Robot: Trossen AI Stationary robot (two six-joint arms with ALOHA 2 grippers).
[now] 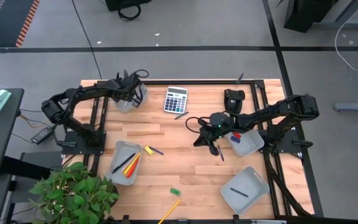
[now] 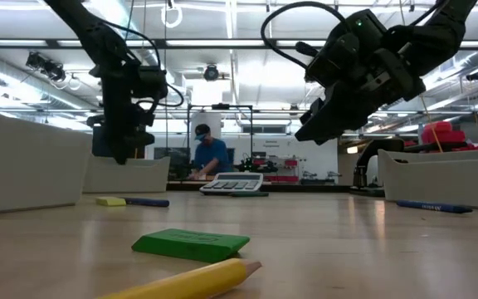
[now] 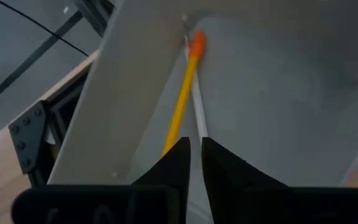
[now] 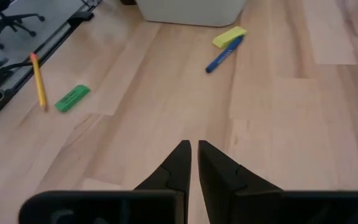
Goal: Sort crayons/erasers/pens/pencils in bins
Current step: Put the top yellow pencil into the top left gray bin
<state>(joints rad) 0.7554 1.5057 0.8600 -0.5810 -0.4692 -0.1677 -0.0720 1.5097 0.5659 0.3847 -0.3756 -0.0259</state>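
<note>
Green eraser (image 1: 175,191) near table edge (image 1: 216,216)

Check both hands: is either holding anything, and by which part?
Right hand holds nothing. Left hand, over the translucent grey plastic bin: cannot be told.

Calculator (image 1: 175,99) and black device (image 1: 234,98) on table (image 1: 185,168); potted plant (image 1: 73,193) nearby

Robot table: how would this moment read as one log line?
left gripper: over back-left bin, pencil inside | right gripper: empty, above table | green eraser: unsorted
</note>
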